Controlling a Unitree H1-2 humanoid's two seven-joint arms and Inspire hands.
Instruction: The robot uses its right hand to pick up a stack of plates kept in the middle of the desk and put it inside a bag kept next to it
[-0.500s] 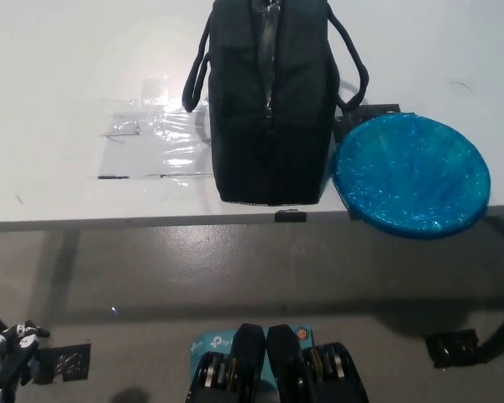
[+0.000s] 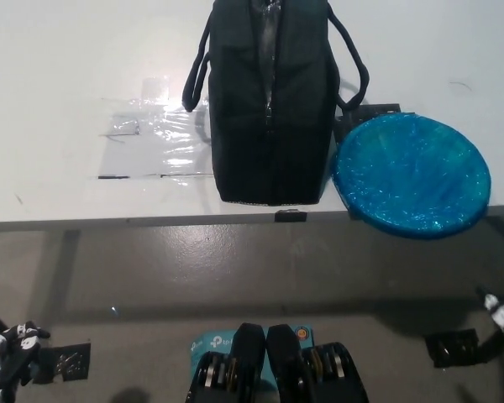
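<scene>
Hand, left (image 2: 7,353): white, low at bottom-left corner, well below desk edge, same spot as 0.5 s ago; fingers look curled, but open/closed can't tell. Desk (image 2: 59,59): white, w/ patch of clear tape (image 2: 155,143) left of centre, unchanged. Bag (image 2: 270,101): black, zip along top, handles either side, standing mid-desk, near end at front edge; not moved. Stack of plates (image 2: 412,175): blue, wrapped in shiny film, just beside bag on its right, overhanging front edge slightly; same place as before. Right hand (image 2: 497,309): new since earlier frame, only a small bit in view at right edge, below desk, well apart from plates; grip state can't tell.
</scene>
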